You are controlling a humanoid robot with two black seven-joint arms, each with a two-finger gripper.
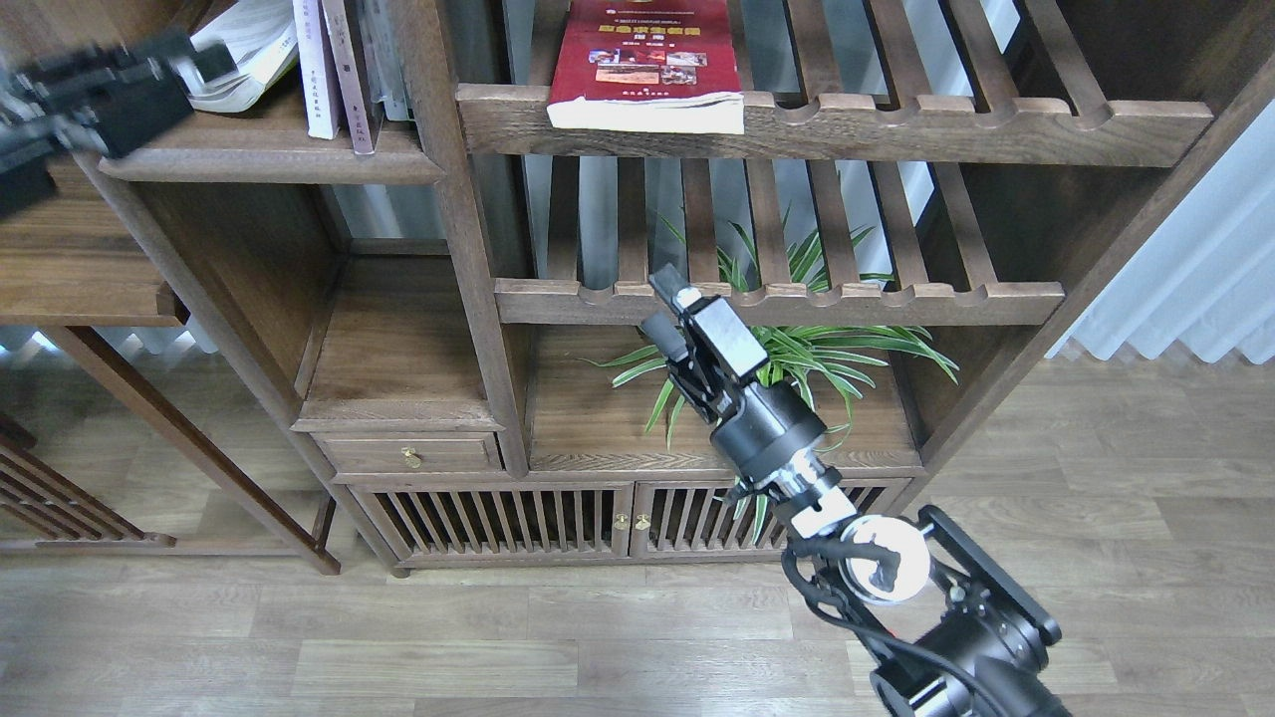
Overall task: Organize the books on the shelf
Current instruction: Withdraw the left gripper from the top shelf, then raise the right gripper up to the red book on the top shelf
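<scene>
Books: one red paperback (645, 60) on the slatted rack's (896, 124) front rail; one white book (244, 55) on the plank shelf (269, 159), by the blurred left gripper (194, 65), grip unclear. Right gripper (669, 309) fingers apart, empty.

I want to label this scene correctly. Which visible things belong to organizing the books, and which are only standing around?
Part of the job:
- dark red paperback with photos
- white paperback lying tipped over
- solid dark brown plank shelf

Just there:
- thin pale upright volumes
- green potted plant
- slatted wooden racks
</scene>
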